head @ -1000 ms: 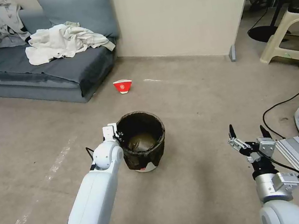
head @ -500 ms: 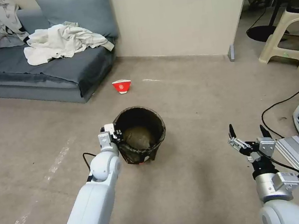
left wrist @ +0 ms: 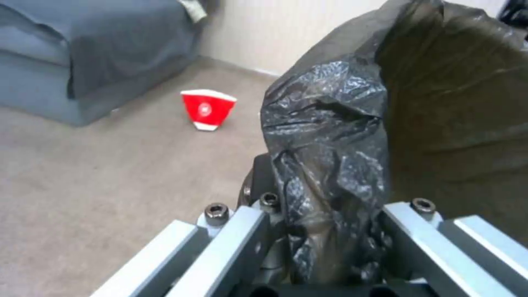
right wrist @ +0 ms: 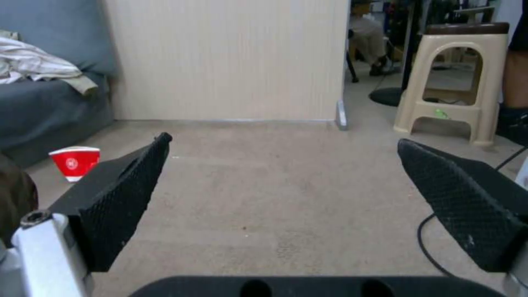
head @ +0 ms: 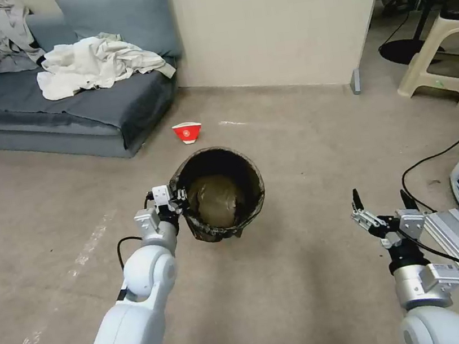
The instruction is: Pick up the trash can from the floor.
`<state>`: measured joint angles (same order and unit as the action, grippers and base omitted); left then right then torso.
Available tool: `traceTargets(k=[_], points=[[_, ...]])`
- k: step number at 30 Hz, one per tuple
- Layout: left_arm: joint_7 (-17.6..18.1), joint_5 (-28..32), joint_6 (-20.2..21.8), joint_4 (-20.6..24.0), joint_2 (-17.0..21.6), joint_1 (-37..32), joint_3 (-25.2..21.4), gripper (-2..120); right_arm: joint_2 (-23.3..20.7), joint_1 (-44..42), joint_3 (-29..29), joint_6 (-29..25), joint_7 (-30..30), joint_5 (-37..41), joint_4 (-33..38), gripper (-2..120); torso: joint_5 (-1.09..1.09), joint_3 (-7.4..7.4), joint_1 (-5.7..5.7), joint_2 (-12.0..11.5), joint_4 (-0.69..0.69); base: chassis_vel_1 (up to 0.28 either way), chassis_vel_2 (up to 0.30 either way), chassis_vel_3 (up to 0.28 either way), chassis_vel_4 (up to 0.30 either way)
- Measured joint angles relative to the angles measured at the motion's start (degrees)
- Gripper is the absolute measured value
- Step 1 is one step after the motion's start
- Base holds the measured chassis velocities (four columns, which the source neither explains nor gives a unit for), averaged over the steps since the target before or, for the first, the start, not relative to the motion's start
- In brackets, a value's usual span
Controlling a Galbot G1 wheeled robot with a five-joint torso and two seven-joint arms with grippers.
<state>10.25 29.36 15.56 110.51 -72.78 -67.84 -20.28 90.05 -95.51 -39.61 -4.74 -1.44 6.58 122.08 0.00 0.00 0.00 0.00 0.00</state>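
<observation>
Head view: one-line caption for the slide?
Left gripper clamps the bagged rim of the tilted trash can; right gripper hangs open over the floor.

Soft, even indoor light fills the room, with no glare. The beige-grey matte floor (head: 323, 272) shows only a faint diffuse shadow beneath the white bin lined with a crinkled dark bag (head: 220, 195). The head view bends slightly at its edges. In the left wrist view the bag's plastic (left wrist: 330, 165) looks shiny and crinkled.
</observation>
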Motion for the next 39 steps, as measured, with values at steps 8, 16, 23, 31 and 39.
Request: traceTargets(k=[8,16,23,31,39], points=[[-0.2,2.1,-0.7,5.5,0.3,-3.7,-1.5,4,0.0,0.2,0.0,0.0,0.0,0.0,0.0,100,0.0,0.0,0.0,0.0,0.0,0.0,0.0,0.0,0.0],[-1.7,1.1,-2.9,9.8,0.1,-7.7,-3.6,4,0.0,0.3,0.1,0.1,0.0,0.0,0.0,100,0.01,0.0,0.0,0.0,0.0,0.0,0.0,0.0,0.0],[-2.7,-0.5,-3.4,11.9,-0.2,-10.2,-4.1,4,-0.2,0.1,0.0,0.1,0.0,0.0,0.3,100,0.0,0.0,0.0,0.0,0.0,0.0,0.0,0.0,0.0],[-2.9,-0.9,-3.5,12.9,-0.2,-10.9,-4.2,4,0.0,0.1,0.1,0.1,0.3,0.0,0.3,100,0.0,0.0,0.0,0.0,0.0,0.0,0.0,0.0,0.0],[-3.0,-1.1,-3.5,14.7,-0.4,-12.6,-4.5,4,0.0,-0.3,-0.1,0.0,0.4,0.0,0.7,100,0.0,0.0,0.0,0.0,0.0,0.0,0.0,0.0,0.0]])
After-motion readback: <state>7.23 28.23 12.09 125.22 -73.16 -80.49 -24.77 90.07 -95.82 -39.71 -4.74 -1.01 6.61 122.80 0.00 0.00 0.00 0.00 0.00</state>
